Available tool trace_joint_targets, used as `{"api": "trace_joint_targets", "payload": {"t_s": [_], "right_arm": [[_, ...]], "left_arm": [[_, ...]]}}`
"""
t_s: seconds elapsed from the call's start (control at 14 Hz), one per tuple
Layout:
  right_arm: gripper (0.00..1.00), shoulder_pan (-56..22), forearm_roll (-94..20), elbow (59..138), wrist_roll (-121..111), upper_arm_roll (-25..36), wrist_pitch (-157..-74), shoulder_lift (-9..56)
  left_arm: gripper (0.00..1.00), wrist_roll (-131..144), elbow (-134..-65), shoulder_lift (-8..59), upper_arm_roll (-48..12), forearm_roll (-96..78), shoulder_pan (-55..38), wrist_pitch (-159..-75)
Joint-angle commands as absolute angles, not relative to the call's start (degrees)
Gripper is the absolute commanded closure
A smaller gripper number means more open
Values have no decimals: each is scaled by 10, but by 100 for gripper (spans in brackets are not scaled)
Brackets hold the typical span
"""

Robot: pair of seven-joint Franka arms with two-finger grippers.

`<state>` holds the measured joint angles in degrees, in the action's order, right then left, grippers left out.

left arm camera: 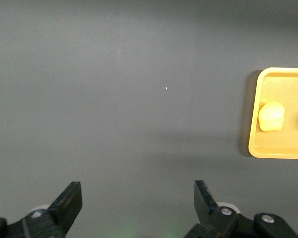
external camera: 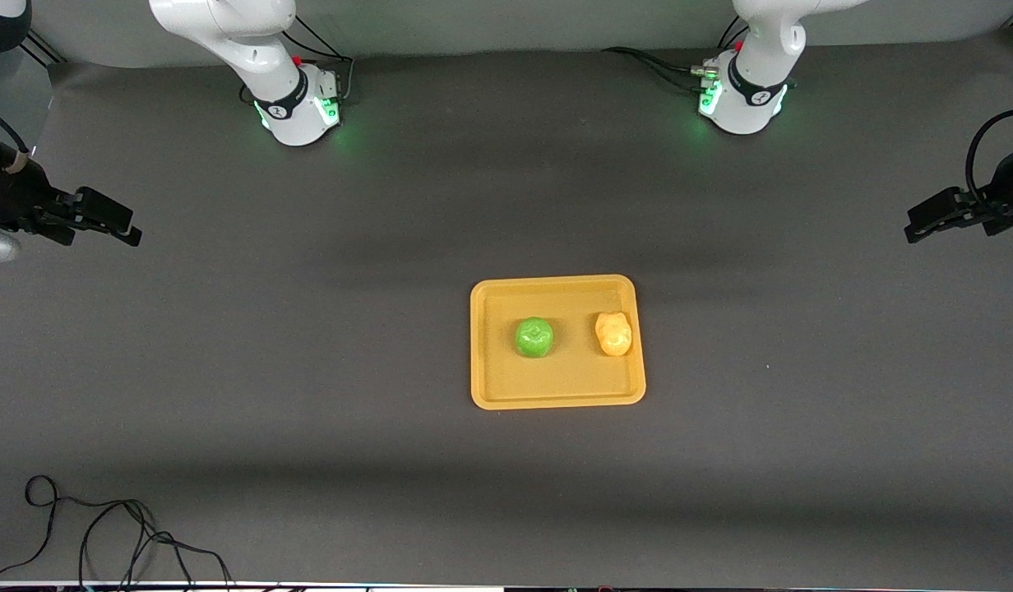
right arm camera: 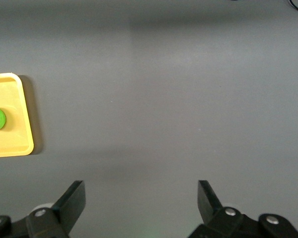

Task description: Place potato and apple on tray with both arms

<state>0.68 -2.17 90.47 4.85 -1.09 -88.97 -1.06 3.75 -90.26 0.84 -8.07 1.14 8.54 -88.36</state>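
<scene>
Orange tray point(external camera: 556, 395) mid-table, green apple point(external camera: 534, 337) and yellow potato point(external camera: 613, 333) on it, apart, left gripper point(external camera: 918, 228) and right gripper point(external camera: 128, 233) spread wide over opposite table ends

apple point(external camera: 534, 337) in tray point(external camera: 556, 396) | potato point(external camera: 613, 333) beside it, toward left arm's end

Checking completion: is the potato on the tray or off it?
On it: the potato lies inside the tray rim, beside the apple.

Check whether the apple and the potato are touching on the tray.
Apart. The front view shows bare tray floor between the apple and the potato.
</scene>
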Motion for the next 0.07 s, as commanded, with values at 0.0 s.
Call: {"api": "trace_joint_targets", "payload": {"t_s": [0.0], "right_arm": [[0, 7, -31, 896, 55, -9, -888, -10]], "left_arm": [[0, 40, -900, 9, -77, 9, 76, -884]]}}
